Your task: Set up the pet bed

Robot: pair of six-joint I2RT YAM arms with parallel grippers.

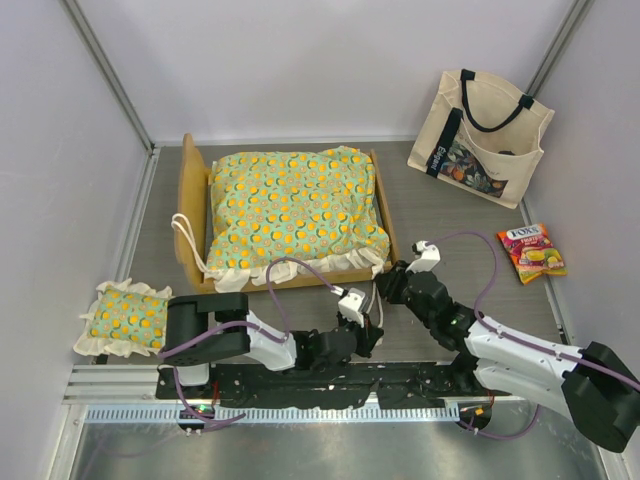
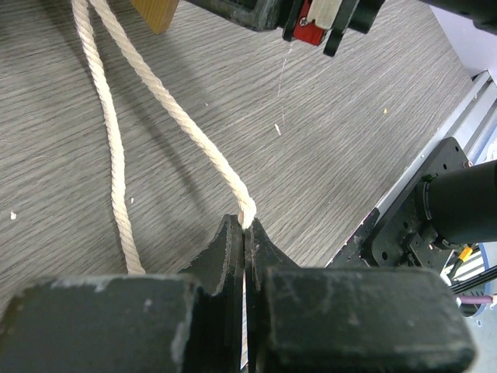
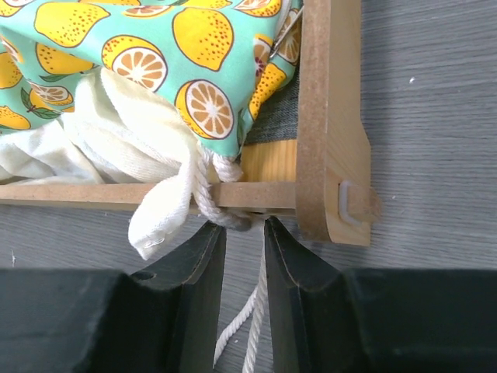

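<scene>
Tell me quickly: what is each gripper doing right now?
Left gripper: closed, pinching the end of a cream tie cord.
Right gripper: open, straddling the tie knot on the bed frame.

Bright, even overhead light, soft shadows; glare on metal edge (image 1: 300,452) at btm; wrist-cam fingers (image 2: 224,260) soft-focus up close.

High rear overview; close downward wrist views, both on rope (image 2: 194,138)
</scene>
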